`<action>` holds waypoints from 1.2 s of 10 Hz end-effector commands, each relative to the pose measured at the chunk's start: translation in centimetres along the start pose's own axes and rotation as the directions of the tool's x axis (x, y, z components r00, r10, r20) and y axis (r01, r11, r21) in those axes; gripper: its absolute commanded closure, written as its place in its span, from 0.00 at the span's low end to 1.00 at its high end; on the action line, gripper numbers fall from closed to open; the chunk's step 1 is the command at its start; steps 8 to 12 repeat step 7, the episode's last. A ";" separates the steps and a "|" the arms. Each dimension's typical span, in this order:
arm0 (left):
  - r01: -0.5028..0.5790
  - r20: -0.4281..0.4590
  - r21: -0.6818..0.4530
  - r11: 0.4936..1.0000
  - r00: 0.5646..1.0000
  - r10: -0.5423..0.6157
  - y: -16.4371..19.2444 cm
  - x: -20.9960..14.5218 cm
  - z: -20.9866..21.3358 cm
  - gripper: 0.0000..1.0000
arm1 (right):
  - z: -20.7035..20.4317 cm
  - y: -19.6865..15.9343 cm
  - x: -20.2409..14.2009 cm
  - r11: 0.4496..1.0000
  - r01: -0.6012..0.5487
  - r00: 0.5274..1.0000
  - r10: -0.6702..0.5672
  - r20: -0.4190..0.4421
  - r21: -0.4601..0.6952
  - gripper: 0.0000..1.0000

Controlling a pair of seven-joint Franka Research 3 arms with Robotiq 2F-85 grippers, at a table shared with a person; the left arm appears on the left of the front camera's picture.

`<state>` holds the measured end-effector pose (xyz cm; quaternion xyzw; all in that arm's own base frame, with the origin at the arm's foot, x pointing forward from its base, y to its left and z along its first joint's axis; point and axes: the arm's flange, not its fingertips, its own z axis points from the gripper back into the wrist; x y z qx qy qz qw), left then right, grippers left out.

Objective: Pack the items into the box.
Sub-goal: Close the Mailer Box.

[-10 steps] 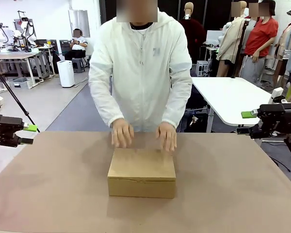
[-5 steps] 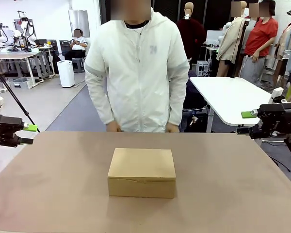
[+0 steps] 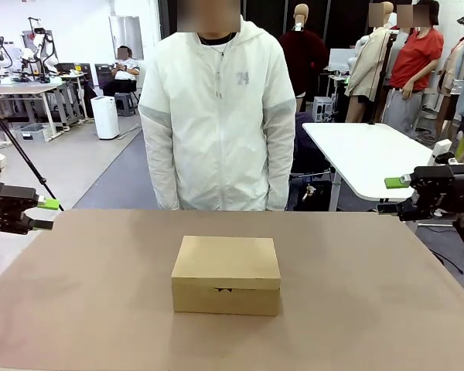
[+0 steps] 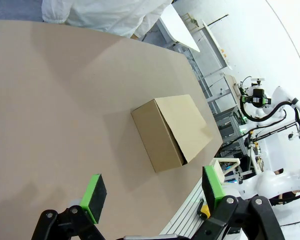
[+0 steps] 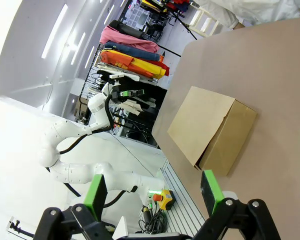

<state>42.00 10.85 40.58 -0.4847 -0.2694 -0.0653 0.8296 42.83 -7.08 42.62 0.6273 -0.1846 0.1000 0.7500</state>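
The brown cardboard box [image 3: 226, 274] sits with its lid down in the middle of the table; it also shows as the box [image 4: 172, 131] in the left wrist view and the box [image 5: 211, 130] in the right wrist view. The pouch, pen-like tool and black bar are hidden. My left gripper [image 3: 48, 214] hovers open at the table's left edge, far from the box; its green pads [image 4: 94, 192] stand wide apart. My right gripper [image 3: 393, 195] hangs open past the right edge, pads [image 5: 210, 184] spread. A person in a white jacket [image 3: 216, 116] stands behind the box, arms at the sides.
The brown tabletop [image 3: 371, 294] stretches around the box on all sides. A white table [image 3: 367, 154] stands behind at the right. A tripod leg [image 3: 19, 154] slants at the far left.
The person has lifted both hands off the box lid and straightened up, arms now at the sides. The box stays put with its lid down. Neither arm has moved.
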 end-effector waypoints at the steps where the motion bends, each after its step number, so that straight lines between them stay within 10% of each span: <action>1: 0.015 -0.002 0.002 1.000 1.000 -0.015 -0.1 -0.2 0.3 0.00 | 0.1 0.1 0.3 1.000 -0.003 1.000 0.003 0.005 -0.006 0.00; 12: 0.015 -0.002 0.002 1.000 1.000 -0.015 -0.1 -0.2 0.3 0.00 | 0.1 0.1 0.3 1.000 -0.003 1.000 0.003 0.005 -0.006 0.00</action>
